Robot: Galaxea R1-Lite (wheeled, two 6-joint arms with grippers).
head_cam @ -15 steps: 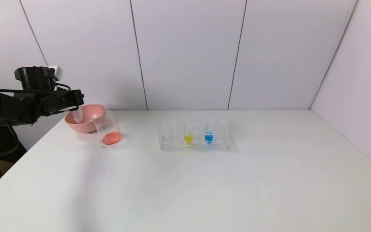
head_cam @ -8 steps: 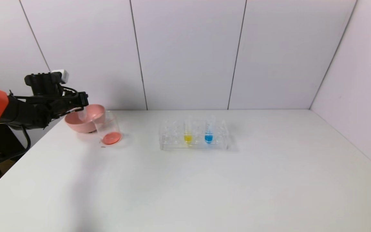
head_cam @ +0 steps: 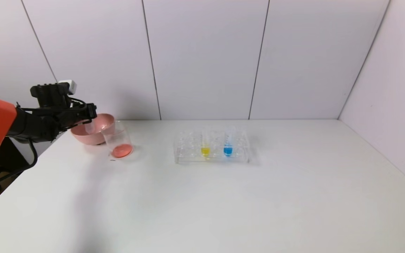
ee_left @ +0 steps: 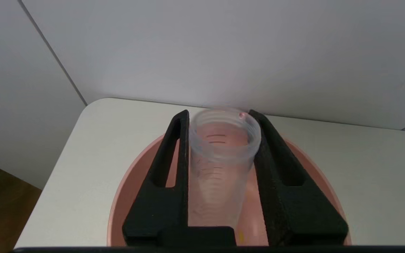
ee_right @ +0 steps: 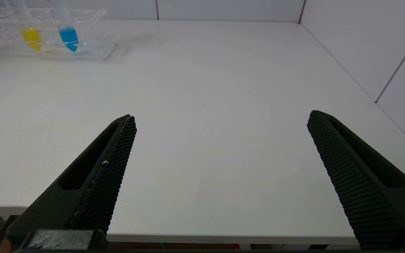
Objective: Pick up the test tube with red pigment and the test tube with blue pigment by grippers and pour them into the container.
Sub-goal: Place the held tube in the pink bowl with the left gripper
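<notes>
- Between the fingers (ee_left: 174, 165) of the left end effector (ee_left: 220, 121) stands the test tube with red pigment (ee_left: 220, 165), now drained and clear, with only a small red drop at its rim; the fingers are opening, with a gap beside it, so the end effector is letting it go.
- Directly below that end effector sits a pink bowl (head_cam: 101, 135), and the tube hangs over the bowl's inside, mouth pointing up.
- Just to the right of the left end effector (head_cam: 89, 113) in the head view, touching or nearly touching the bowl, stands the container (head_cam: 117, 140), a clear beaker with orange-red liquid pooled at its bottom.
- Well off to the right of the left end effector, a clear tube rack (head_cam: 211, 147) stands on the white counter (head_cam: 223, 203); it holds a yellow-liquid tube (head_cam: 205, 144) and, beside it on the far side from the end effector, the test tube with blue pigment (head_cam: 228, 143), both upright.
- The right end effector (ee_right: 220, 119) hovers low over the counter's near edge, its fingers (ee_right: 116, 154) wide apart and holding nothing.
- Ahead of the right end effector and to its left, well apart from it, the rack shows again with the blue tube in it.
</notes>
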